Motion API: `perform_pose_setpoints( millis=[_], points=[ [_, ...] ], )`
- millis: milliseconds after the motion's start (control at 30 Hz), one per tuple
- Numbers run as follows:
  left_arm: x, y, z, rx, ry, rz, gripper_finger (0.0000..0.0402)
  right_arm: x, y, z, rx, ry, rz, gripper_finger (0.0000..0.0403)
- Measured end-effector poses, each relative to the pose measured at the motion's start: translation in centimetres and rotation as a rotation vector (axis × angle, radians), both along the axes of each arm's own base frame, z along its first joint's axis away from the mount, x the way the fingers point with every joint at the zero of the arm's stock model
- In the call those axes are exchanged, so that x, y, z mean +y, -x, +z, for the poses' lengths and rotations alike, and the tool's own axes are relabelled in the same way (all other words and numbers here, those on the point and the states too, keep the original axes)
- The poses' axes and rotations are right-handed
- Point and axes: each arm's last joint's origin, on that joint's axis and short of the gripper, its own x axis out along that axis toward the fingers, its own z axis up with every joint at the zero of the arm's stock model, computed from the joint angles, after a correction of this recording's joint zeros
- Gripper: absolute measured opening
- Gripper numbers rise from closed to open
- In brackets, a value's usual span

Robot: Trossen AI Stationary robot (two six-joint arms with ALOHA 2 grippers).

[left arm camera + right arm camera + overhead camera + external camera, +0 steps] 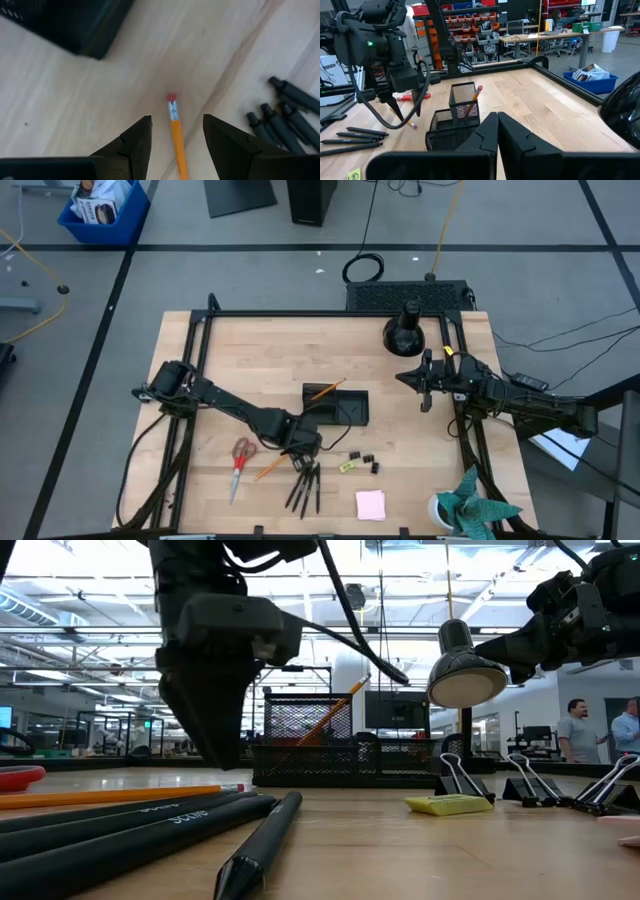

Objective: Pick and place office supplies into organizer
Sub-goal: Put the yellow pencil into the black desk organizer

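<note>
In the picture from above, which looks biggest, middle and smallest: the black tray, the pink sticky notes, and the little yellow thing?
1. Black tray, biggest.
2. Pink sticky notes, middle.
3. Little yellow thing, smallest.
All three lie flat on the table, so the order seems fair.

Nothing here can be read. The pens (120,830) carry small pale print on their barrels, but it is too tiny and blurred to make out. The booklets in the blue bin (100,210) show print that stays illegible too.
</note>
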Motion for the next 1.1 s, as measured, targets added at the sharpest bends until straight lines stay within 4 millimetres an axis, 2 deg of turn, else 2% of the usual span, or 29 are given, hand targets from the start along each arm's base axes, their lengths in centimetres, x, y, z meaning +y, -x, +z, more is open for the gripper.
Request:
perform_pose_setpoints(
  millis=[167, 467, 633, 767, 967, 1100],
  points=[
    [-0.4, 0.0, -0.6, 0.016, 0.007, -0.009, 0.0182, 0.0, 0.0, 0.0, 0.0, 0.002, 0.0, 0.0004],
    [-1.1, -0.4, -3.8, 0.082, -0.032, -0.046, 0.0181, 0.0, 0.0, -0.1, 0.006, -0.001, 0.0, 0.0004],
    [-1.3, -0.6, -4.1, 0.077, -0.043, -0.08, 0.0178, 0.0, 0.0, -0.1, 0.009, -0.002, 0.0, 0.0004],
    [-1.6, -0.6, -4.2, 0.06, -0.046, -0.114, 0.0133, 0.0, 0.0, -0.1, 0.009, -0.001, 0.0, 0.0004],
    [-1.9, -0.6, -4.2, 0.05, -0.028, -0.147, 0.0021, 0.0, 0.0, -0.1, 0.009, -0.001, 0.0, 0.0004],
    [-2.1, -0.7, -4.1, 0.029, -0.038, -0.191, 0.002, 0.0, 0.0, -0.1, 0.009, 0.0, 0.0, 0.0004]
  ],
)
